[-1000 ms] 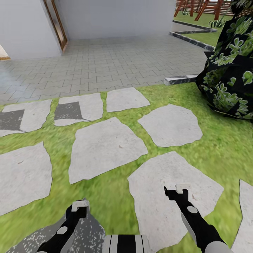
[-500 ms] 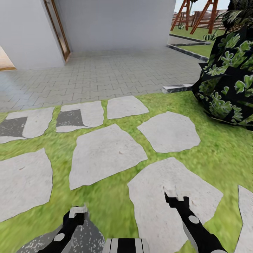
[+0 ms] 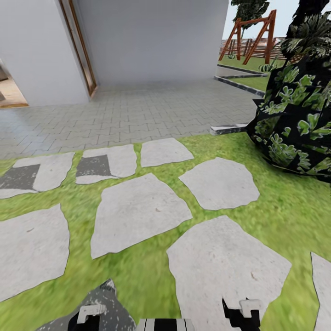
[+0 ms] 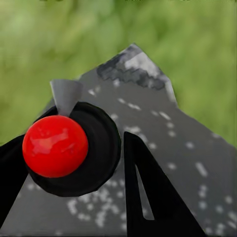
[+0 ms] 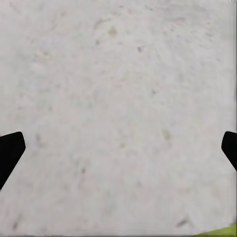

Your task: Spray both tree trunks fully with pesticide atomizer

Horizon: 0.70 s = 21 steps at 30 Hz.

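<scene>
My left gripper (image 4: 71,143) is shut on the pesticide atomizer (image 4: 55,145), a black round body with a red ball top and a small grey nozzle. Below it lies a dark grey patch (image 4: 163,148) scattered with tiny white specks, also seen under the left gripper (image 3: 89,316) at the head view's bottom edge. My right gripper (image 5: 118,148) is open over a pale stepping stone (image 5: 118,89), nothing between its fingers; in the head view the right gripper (image 3: 242,313) is low on the right. A leafy tree is in view behind the swing frame.
Grass lawn (image 3: 151,271) with several flat stepping stones (image 3: 138,211). Beyond it, grey paving (image 3: 147,110) and the white house (image 3: 151,37) with a wooden door frame (image 3: 82,50). A broad-leaved dark bush (image 3: 299,119) stands at the right; a wooden swing frame (image 3: 248,37) and fence (image 3: 250,48) are far back.
The head camera has tilted up, so more of the house, swing frame and fence shows. Both grippers have dropped toward the picture's bottom edge, closer to the robot.
</scene>
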### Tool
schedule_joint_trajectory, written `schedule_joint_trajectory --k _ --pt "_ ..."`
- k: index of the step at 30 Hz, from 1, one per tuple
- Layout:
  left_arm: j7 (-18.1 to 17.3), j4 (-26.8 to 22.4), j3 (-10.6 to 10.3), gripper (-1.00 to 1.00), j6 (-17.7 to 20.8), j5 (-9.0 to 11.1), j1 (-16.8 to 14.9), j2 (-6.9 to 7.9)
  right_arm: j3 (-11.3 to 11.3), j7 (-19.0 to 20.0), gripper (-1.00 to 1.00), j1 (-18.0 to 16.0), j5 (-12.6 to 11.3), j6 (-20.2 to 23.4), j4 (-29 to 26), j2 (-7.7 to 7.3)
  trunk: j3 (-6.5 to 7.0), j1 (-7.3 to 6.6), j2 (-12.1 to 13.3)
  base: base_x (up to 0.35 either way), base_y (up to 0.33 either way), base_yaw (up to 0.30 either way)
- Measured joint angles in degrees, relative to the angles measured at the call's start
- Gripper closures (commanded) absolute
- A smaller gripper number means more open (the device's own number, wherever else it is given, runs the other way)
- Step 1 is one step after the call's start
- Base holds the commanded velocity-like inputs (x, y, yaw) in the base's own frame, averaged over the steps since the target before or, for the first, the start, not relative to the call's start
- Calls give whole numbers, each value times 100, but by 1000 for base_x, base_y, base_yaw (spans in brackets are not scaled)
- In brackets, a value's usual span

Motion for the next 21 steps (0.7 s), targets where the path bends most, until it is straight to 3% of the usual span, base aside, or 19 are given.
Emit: schedule_joint_trajectory --k 21 --pt "45 32 2 100 -1 104 34 25 -4 -23 -100 1 -10 -81 79 -17 544 -54 28 0 0 0"
